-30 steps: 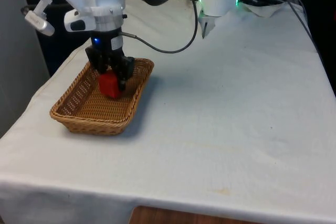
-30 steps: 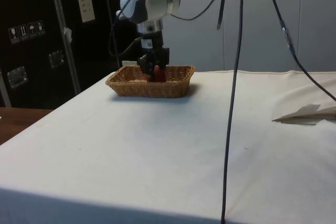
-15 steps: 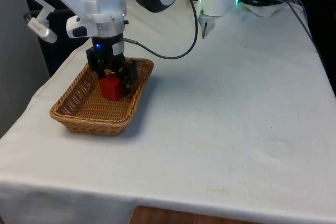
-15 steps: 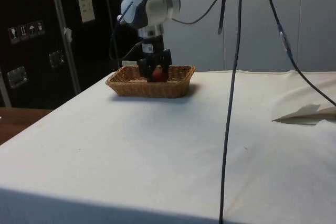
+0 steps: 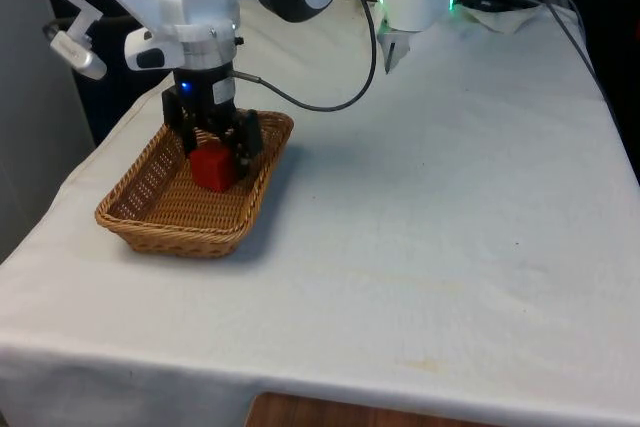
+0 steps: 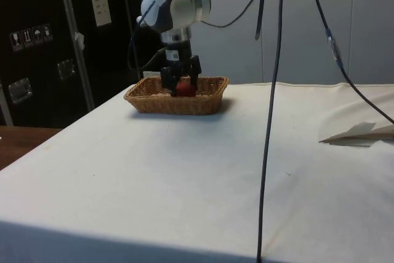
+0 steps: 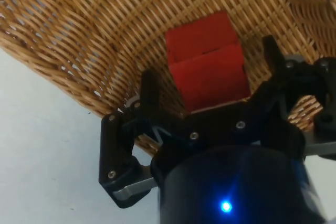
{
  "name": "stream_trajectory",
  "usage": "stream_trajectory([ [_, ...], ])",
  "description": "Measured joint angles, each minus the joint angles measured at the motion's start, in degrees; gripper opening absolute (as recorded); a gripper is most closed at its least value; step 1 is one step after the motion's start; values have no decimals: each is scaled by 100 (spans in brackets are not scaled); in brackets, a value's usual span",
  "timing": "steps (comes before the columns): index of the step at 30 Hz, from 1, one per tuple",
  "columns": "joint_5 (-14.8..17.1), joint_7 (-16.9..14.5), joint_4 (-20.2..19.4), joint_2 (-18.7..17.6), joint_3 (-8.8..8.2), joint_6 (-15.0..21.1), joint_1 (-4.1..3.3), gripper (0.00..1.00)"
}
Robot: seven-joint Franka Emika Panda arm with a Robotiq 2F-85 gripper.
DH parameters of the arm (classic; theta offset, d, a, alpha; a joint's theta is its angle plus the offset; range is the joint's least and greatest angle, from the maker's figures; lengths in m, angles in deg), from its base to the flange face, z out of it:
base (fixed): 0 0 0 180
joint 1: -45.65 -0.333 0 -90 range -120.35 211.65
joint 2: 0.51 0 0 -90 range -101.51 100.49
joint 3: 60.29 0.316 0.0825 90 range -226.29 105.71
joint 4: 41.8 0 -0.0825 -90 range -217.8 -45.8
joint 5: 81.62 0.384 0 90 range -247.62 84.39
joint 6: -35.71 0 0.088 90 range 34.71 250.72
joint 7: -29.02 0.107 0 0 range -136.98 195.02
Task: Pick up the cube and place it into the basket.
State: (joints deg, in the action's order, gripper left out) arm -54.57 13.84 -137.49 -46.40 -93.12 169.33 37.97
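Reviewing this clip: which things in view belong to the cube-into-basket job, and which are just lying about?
Part of the job:
red cube, lying in the basket between the opened fingers
wicker basket
gripper, over the basket

Just lying about:
crumpled white cloth on the table
hanging black cable

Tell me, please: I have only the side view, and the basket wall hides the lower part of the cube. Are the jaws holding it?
Observer: No. In the wrist view the jaws stand open, with a gap between each one and the red cube.
Operator: Does the cube rest on the basket floor?
Observer: It looks so. The wrist view shows it down on the woven floor of the basket.
Operator: Where in the basket is it?
Observer: In the front view it sits in the far half, closer to the wall on the front view's right.
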Motion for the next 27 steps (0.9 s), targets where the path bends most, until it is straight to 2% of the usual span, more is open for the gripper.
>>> stream_trajectory([
  [10,-52,0,17,218,-143,-195,-74,100],
  [27,-149,40,86,418,-275,-418,-178,100],
])
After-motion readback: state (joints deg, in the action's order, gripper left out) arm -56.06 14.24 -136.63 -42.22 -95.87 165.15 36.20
